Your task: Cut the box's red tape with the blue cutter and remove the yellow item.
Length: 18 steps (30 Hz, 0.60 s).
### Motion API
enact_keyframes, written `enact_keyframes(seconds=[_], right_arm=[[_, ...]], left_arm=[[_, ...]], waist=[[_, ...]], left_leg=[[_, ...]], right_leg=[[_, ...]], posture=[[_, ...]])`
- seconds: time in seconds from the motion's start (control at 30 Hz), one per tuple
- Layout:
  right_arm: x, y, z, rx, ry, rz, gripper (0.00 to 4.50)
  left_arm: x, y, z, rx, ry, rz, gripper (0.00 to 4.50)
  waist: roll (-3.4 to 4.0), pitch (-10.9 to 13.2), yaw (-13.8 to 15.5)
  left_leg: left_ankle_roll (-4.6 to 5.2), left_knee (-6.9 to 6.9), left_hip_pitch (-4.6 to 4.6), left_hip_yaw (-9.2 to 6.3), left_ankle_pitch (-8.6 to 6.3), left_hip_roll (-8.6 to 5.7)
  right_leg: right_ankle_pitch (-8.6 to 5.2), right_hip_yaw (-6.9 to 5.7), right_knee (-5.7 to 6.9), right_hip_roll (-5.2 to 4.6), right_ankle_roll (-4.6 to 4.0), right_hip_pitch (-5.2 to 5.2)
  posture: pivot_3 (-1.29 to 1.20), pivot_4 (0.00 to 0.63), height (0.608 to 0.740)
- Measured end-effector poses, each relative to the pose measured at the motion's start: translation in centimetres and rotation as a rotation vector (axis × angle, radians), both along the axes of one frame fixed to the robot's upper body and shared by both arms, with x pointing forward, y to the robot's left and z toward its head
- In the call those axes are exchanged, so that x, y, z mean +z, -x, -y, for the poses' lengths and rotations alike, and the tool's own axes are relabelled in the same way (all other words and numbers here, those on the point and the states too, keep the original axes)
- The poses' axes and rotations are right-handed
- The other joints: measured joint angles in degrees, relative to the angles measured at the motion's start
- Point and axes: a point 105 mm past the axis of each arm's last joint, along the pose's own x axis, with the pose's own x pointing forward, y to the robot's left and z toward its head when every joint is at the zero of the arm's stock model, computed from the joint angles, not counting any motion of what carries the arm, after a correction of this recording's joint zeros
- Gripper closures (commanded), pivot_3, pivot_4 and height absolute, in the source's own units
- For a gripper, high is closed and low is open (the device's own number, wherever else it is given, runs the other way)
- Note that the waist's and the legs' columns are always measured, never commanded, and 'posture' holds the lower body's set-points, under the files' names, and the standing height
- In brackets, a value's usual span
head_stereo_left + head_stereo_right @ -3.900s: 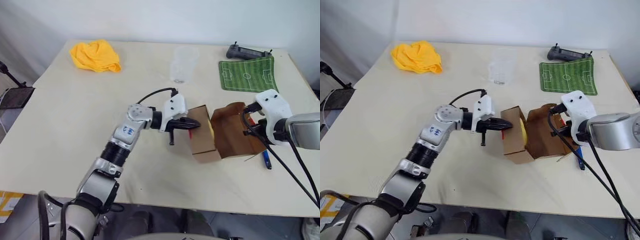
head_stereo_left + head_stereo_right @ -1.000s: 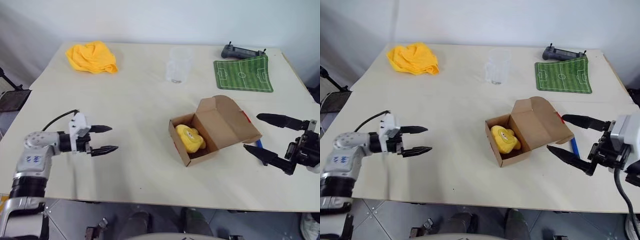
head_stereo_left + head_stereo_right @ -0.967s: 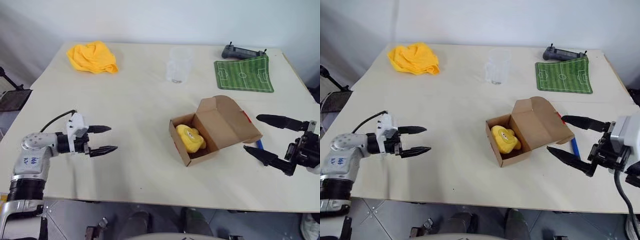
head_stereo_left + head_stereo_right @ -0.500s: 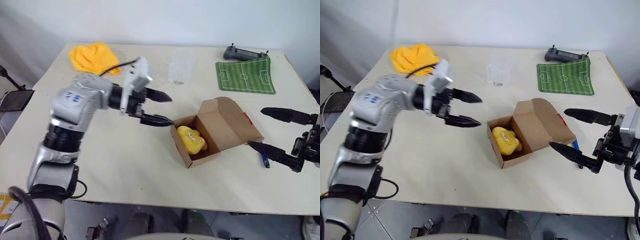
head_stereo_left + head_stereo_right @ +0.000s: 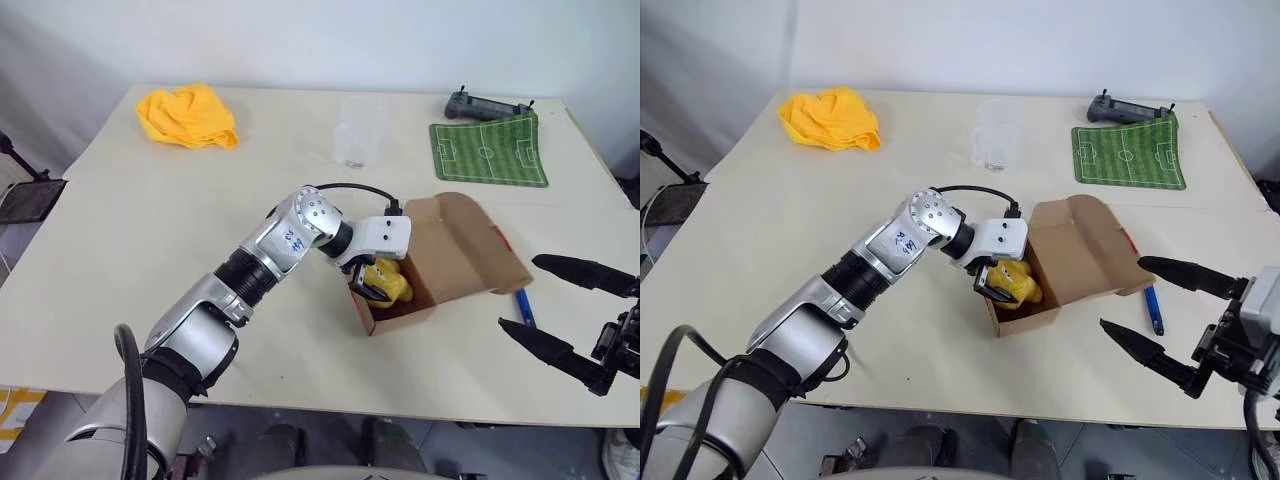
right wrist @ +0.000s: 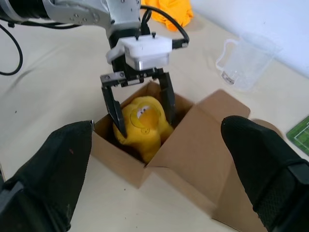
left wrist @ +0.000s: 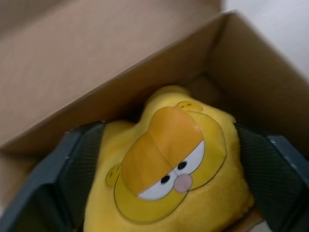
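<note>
The left gripper [image 6: 140, 108] reaches into the open box [image 5: 1080, 255]; its spread fingers [image 7: 72, 174] stand on both sides of the yellow item [image 7: 166, 179], not clenched. The right gripper [image 5: 1160, 320] is released, near the blue cutter [image 5: 1153, 308].

Left hand [image 5: 1002, 281] angled down, right hand [image 5: 1162, 317] spread wide.

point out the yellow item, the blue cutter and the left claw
yellow item [image 6: 143, 122]: right wrist view, on its printed face, inside the open box.
blue cutter [image 5: 1153, 308]: right eye view, mid-shaft, on the table beside the box flap.
left claw [image 6: 141, 110]: right wrist view, midway between its fingertips, straddling the yellow item.
</note>
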Motion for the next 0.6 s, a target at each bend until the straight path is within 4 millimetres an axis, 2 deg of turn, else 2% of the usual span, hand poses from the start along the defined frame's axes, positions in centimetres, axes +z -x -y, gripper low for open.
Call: enact_keyframes(seconds=[0.23, 0.33, 0.4, 0.5, 0.57, 0.6], right_arm=[[-0.8, 0.6, 0.1, -0.042, -0.026, -0.028, 0.00], [-1.0, 0.7, 0.1, -0.048, -0.034, -0.034, 0.00], [-1.1, 0.6, 0.1, -0.052, -0.051, -0.029, 0.00], [-1.1, 0.2, 0.2, -0.053, -0.083, -0.013, 0.00], [-1.2, -0.1, 0.1, -0.053, -0.095, 0.001, 0.00], [-1.1, -0.6, -0.1, -0.044, -0.116, 0.015, 0.00]], left_arm=[[0.2, 0.1, 1.0, -0.059, 0.013, 0.016, 3.18], [1.3, 0.2, 1.3, -0.067, 0.097, -0.046, 4.03], [3.6, 0.3, 1.7, -0.082, 0.229, -0.107, 4.47], [6.9, 0.0, 1.5, -0.111, 0.407, -0.120, 4.47], [8.2, -0.2, 0.8, -0.131, 0.518, -0.137, 4.47], [9.2, -0.5, -0.1, -0.126, 0.630, -0.164, 4.47]], waist=[[0.00, 0.00, 1.08], [-0.01, 0.00, 1.26], [-0.03, 0.02, 1.38], [-0.05, 0.03, 1.28], [-0.03, 0.02, 1.01], [-0.08, 0.05, 0.69]], left_leg=[[0.01, 0.00, -0.02, 0.01, 0.00, -0.01], [0.01, 0.00, -0.04, 0.00, 0.00, 0.00], [0.01, 0.02, -0.05, -0.02, 0.00, -0.01], [0.02, 0.02, -0.02, -0.01, 0.00, -0.01], [-0.01, 0.01, 0.01, 0.01, 0.01, 0.02], [-0.05, 0.01, 0.02, 0.03, 0.03, 0.07]], right_leg=[[0.01, -0.01, 0.00, 0.01, 0.01, -0.02], [0.01, -0.02, -0.01, 0.01, 0.01, -0.03], [0.00, -0.05, -0.01, 0.00, 0.01, -0.03], [0.00, -0.05, -0.01, 0.00, 0.01, -0.03], [0.00, -0.05, 0.01, 0.03, 0.01, -0.03], [0.00, -0.03, 0.03, 0.07, 0.01, -0.04]], posture=[[0.00, 0.150, 0.740], [0.00, 0.150, 0.740], [0.00, 0.150, 0.740], [0.00, 0.150, 0.740], [0.00, 0.150, 0.740], [0.00, 0.150, 0.740]])
